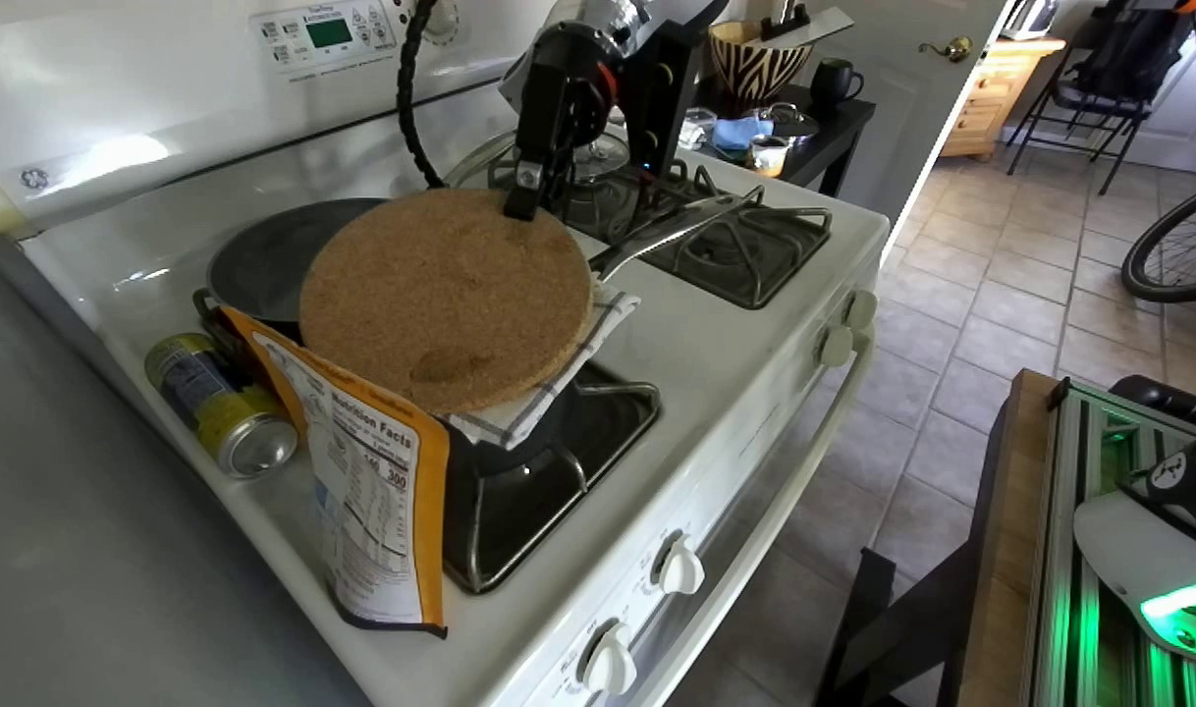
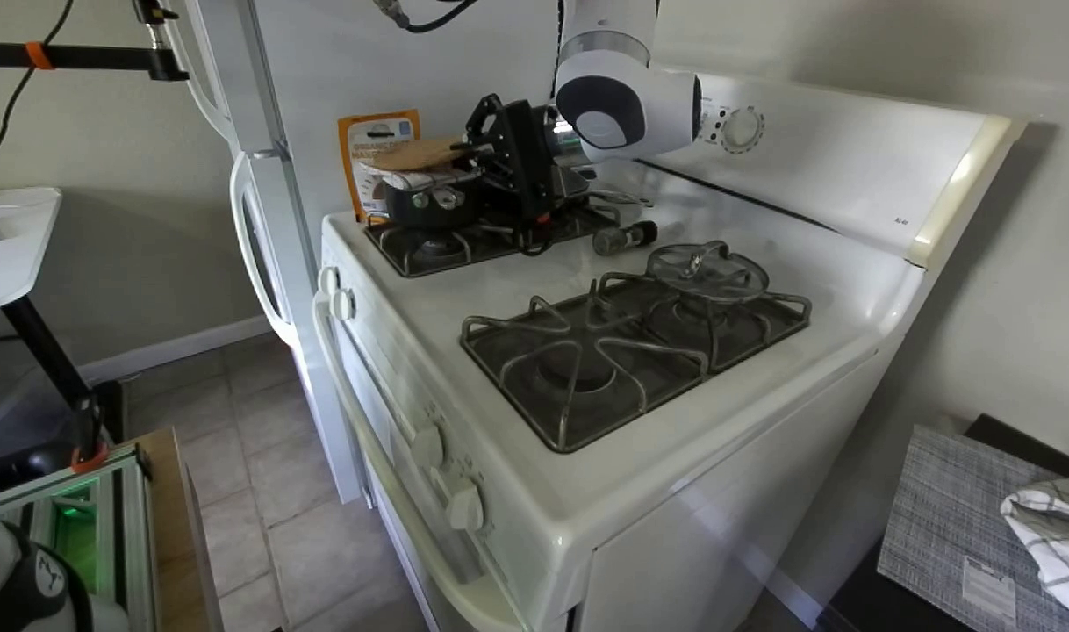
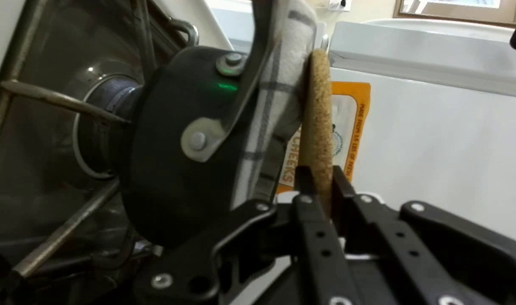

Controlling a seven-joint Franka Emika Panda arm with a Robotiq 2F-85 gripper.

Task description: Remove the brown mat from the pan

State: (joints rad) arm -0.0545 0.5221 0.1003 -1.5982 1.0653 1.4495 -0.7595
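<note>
The brown mat (image 1: 446, 295) is a tan cork disc above the pan (image 1: 539, 442), with a checkered cloth (image 1: 549, 378) between them. In the wrist view the mat (image 3: 317, 127) is seen edge-on between the fingertips of my gripper (image 3: 320, 171). The mat is tilted: its near edge stands off the cloth, and its far end is close to or touching it. In an exterior view one finger of the gripper (image 1: 522, 204) lies over the mat's top; the other finger is hidden below. The dark pan (image 3: 169, 169) sits on the burner, its inside hidden by cloth and mat.
A second dark pan (image 1: 274, 255) stands behind the mat. An orange-edged food bag (image 1: 372, 481) stands upright close to the mat, with a yellow can (image 1: 220, 407) lying beside it. A glass lid (image 2: 708, 272) rests on the far grates. The fridge (image 2: 464, 53) bounds that side.
</note>
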